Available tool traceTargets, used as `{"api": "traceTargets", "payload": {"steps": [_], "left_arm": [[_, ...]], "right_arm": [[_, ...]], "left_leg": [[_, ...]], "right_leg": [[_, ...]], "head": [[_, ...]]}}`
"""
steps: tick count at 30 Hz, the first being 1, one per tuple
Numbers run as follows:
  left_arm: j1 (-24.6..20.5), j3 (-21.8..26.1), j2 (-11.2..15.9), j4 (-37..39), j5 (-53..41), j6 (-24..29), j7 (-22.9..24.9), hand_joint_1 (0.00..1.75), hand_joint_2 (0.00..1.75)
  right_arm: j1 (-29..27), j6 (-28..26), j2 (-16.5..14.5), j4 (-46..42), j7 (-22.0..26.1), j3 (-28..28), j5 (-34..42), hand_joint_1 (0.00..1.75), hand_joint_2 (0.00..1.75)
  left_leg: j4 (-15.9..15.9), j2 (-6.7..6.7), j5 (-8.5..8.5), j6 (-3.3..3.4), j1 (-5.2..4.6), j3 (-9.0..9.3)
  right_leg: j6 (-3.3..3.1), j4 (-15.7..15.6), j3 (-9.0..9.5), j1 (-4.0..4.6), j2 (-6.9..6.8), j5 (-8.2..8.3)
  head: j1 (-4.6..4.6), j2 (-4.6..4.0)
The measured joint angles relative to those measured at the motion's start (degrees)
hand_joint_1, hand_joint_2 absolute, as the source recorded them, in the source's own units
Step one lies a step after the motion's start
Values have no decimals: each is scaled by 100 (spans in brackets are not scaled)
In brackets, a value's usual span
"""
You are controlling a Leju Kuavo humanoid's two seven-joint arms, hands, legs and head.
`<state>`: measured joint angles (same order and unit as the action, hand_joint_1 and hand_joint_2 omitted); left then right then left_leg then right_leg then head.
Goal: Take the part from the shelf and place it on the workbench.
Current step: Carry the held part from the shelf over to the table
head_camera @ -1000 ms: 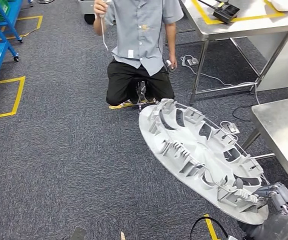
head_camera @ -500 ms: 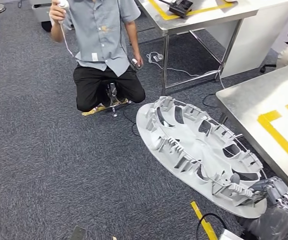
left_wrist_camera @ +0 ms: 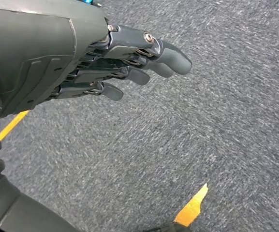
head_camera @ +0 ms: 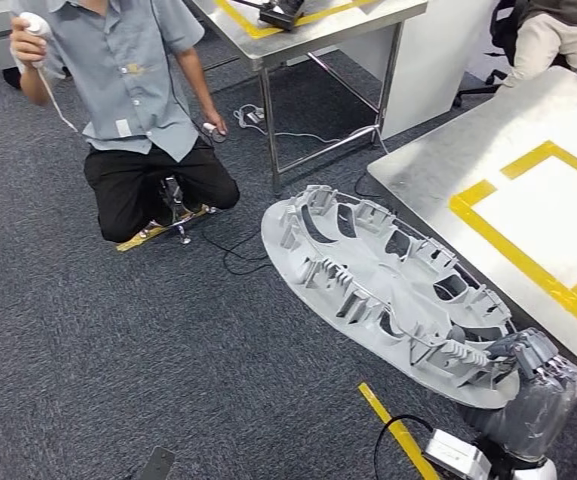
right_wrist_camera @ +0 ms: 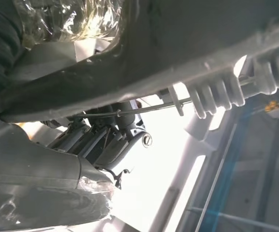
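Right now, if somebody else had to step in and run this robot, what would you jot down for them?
Right hand: grips the near rim of the part, a big grey ribbed disc, carried tilted over the carpet.
Left hand: holds nothing, fingers straight and close together, hanging over the carpet.
Workbench: steel top with a yellow tape outline, just to the right of the part; the part is not on it.
A person kneels on the floor ahead with a controller.
Done: part is off the shelf and in hand.
Left: bring it over the workbench, set it down, let go.
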<state>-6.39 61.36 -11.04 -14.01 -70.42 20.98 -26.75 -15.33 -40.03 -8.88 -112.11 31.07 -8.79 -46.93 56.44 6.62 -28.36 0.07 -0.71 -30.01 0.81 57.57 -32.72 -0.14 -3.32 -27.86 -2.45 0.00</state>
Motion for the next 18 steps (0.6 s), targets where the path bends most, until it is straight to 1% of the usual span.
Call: {"api": "traceTargets", "payload": {"steps": [1,2,3,4,5,6,7,8,9,10,11,12,13,14,15,16,17,18], "left_arm": [[-2,-8,1,0,-2,1,1,0,175],[-8,-15,1,0,-3,3,2,0,175],[-11,-20,1,0,-3,3,0,0,175],[-10,-23,1,0,-3,3,-4,0,175],[-5,-25,1,0,1,3,-13,0,175],[6,-25,1,0,9,-1,-26,0,175],[16,-25,1,0,27,-10,-44,0,175],[21,-24,1,0,49,-22,-65,0,175],[20,-23,1,0,72,-37,-92,0,175],[16,-23,1,0,104,-53,-125,0,175],[11,-20,7,0,148,-72,-161,0,175],[9,-12,14,0,205,-97,-202,0,175],[5,5,22,0,274,-124,-236,0,175],[0,26,29,0,333,-149,-264,0,175],[-5,47,29,0,373,-167,-285,0,175],[-11,62,24,0,394,-181,-299,0,175],[-19,69,21,0,398,-196,-311,0,175],[-25,72,18,0,394,-215,-323,0,175]], "right_arm": [[1,0,7,10,-13,-7,-11,175,175],[4,0,12,16,-22,-11,-24,175,175],[9,1,15,24,-28,-21,-38,175,175],[15,1,16,33,-34,-32,-51,175,175],[22,1,17,46,-39,-41,-62,175,175],[26,1,18,61,-44,-50,-73,175,175],[27,1,19,75,-50,-52,-81,175,175],[26,1,19,89,-57,-52,-89,175,175],[24,1,20,101,-64,-52,-97,175,175],[23,1,20,110,-72,-52,-104,175,175],[23,1,20,114,-78,-52,-108,175,175],[25,1,20,116,-84,-53,-109,175,175],[26,0,20,119,-88,-54,-109,175,175],[24,0,21,121,-93,-54,-108,175,175],[20,-1,21,122,-96,-54,-108,175,175],[12,-1,22,122,-98,-54,-110,175,175],[-1,-1,23,121,-99,-54,-111,175,175],[-5,-2,27,120,-98,-55,-111,175,175]], "left_leg": [[6,14,-17,-23,10,2],[56,-73,-75,-50,24,-11],[214,-218,-195,-76,39,-73],[466,-375,-353,-94,53,-179],[833,-518,-547,-105,63,-341],[1233,-578,-715,-106,67,-530],[1524,-596,-791,-100,68,-678],[1660,-605,-764,-86,67,-764],[1578,-624,-624,-61,66,-751],[1303,-674,-404,-28,64,-647],[927,-804,-173,14,61,-498],[582,-955,-7,55,65,-357],[318,-1082,75,81,64,-245],[172,-1160,89,95,64,-187],[123,-1144,69,98,63,-166],[75,-1084,68,97,69,-152],[38,-1010,88,105,80,-145],[-3,-938,110,118,93,-136]], "right_leg": [[-24,-4,-4,-5,49,12],[-51,-10,-6,-15,98,24],[-76,-14,-6,-24,147,35],[-97,-14,-10,-28,199,42],[-117,-14,-15,-26,268,46],[-132,-12,-18,-19,343,49],[-140,-10,-19,-10,421,51],[-146,-8,-18,0,507,53],[-147,-5,-16,8,592,54],[-146,-3,-12,14,673,57],[-141,-1,-11,13,749,60],[-131,7,-18,18,821,64],[-112,15,-38,14,887,73],[-85,18,-66,4,952,86],[-51,14,-93,-3,1017,104],[-15,4,-128,-10,1074,121],[16,21,-167,-5,1037,108],[43,112,-232,4,924,37]], "head": [[3,0],[-3,0],[-10,0],[-17,0],[-24,0],[-25,0],[-23,0],[-24,0],[-22,0],[-22,0],[-22,0],[-19,0],[-23,0],[-23,0],[-26,0],[-28,0],[-24,0],[-7,0]]}}
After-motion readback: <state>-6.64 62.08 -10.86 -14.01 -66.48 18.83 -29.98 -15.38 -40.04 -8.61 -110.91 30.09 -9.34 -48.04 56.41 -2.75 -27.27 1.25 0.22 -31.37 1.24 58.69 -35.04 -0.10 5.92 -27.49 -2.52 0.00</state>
